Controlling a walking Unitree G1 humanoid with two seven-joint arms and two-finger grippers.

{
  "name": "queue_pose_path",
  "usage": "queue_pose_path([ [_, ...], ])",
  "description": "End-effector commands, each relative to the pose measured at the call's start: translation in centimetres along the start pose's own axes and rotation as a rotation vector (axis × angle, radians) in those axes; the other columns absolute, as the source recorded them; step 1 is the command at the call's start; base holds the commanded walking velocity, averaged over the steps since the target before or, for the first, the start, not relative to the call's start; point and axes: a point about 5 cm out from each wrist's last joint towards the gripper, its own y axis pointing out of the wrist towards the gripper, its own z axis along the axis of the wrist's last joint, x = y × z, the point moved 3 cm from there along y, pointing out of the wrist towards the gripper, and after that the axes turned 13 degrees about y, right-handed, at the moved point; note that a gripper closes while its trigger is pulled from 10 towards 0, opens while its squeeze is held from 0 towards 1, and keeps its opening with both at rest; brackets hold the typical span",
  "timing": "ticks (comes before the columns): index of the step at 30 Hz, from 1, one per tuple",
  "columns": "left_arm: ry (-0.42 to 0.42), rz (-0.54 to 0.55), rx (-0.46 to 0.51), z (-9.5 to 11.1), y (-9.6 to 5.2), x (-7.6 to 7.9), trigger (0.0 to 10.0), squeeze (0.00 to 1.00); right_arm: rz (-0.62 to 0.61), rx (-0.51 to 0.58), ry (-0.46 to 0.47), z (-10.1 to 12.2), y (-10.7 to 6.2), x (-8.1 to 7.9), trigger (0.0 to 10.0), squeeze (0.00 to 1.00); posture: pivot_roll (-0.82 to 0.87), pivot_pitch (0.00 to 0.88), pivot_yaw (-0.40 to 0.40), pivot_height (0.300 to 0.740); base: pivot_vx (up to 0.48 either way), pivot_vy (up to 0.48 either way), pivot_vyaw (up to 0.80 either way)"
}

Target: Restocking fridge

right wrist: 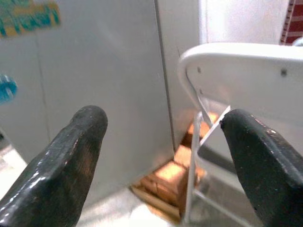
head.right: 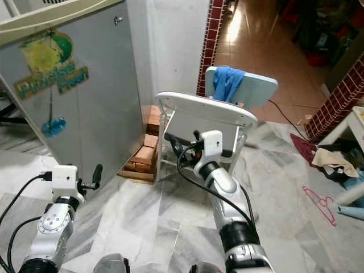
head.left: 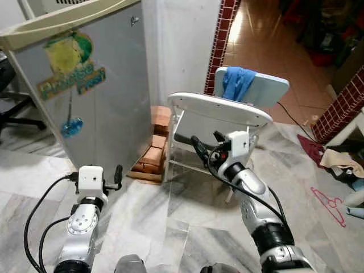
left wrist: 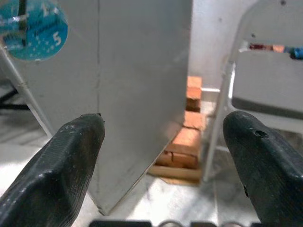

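Note:
The grey fridge (head.left: 96, 108) stands at the left with its door panel facing me; that panel carries a green and yellow sticker (head.left: 71, 71) and a blue round tag (head.left: 71, 127). My left gripper (head.left: 117, 175) is raised low in front of the fridge's near corner, and its two black fingers (left wrist: 71, 156) stand wide open with nothing between them. My right gripper (head.left: 196, 147) reaches out at the middle, just in front of a white folding chair (head.left: 219, 109). It is open and empty too, and looks towards the fridge's door (right wrist: 94, 71) and the chair's edge (right wrist: 236, 56).
Stacked bricks (head.left: 153, 149) on a wooden board lie between fridge and chair. A second chair with a blue cloth (head.left: 236, 81) stands behind. A red hanger (head.left: 330, 205) and clothes (head.left: 341, 159) lie at the right. An office chair base (head.left: 14, 111) is at the far left. The floor is marble.

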Motion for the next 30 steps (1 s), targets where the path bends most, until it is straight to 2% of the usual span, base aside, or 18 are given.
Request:
queue_pose_path([
  [1,0.002,0.020,-0.005,-0.1,-0.4,-0.8,10.0,0.00,-0.021,0.024,-0.022,0.5,-0.2,-0.2,10.0,0.00,0.03,0.037,-0.051,0.740,0.000,0.480,0.00],
  [5,0.002,0.018,0.003,-0.3,-0.9,-0.7,10.0,0.00,-0.115,0.055,-0.043,0.4,-1.2,1.1,10.0,0.00,0.03,0.014,-0.060,0.740,0.000,0.480,0.00],
  [9,-0.005,-0.029,0.110,2.9,-0.8,-0.6,10.0,0.00,-0.259,0.107,-0.059,1.2,-2.6,3.3,10.0,0.00,0.05,0.000,-0.080,0.740,0.000,0.459,0.00],
  [13,-0.021,-0.025,0.121,3.5,-0.8,-1.0,10.0,0.00,-0.328,0.113,-0.041,1.1,-3.6,4.5,10.0,0.00,0.05,0.000,-0.085,0.740,0.000,0.425,0.00],
  [14,-0.023,-0.026,0.108,3.1,-0.8,-1.1,10.0,0.00,-0.350,0.104,-0.046,0.8,-4.0,4.8,10.0,0.00,0.05,0.000,-0.077,0.740,0.000,0.435,0.00],
  [17,-0.023,-0.022,0.079,2.1,-1.1,-1.2,10.0,0.00,-0.372,0.107,-0.049,1.0,-4.2,5.0,10.0,0.00,0.04,0.000,-0.067,0.740,0.000,0.454,0.00],
  [20,-0.035,-0.037,0.075,2.1,-1.1,-0.9,10.0,0.00,-0.390,0.124,-0.045,1.6,-3.9,5.2,10.0,0.00,0.03,0.000,-0.064,0.740,0.000,0.472,-0.16],
  [24,-0.046,-0.041,0.089,2.9,-0.4,-0.3,10.0,0.00,-0.390,0.148,-0.049,2.5,-3.1,5.1,10.0,0.00,0.03,0.000,-0.055,0.740,0.000,0.480,-0.80],
  [30,-0.048,-0.040,0.096,3.2,0.1,-0.4,10.0,0.00,-0.367,0.177,-0.072,3.5,-2.2,4.3,10.0,0.00,0.02,0.000,-0.041,0.740,0.000,0.480,-0.80],
])
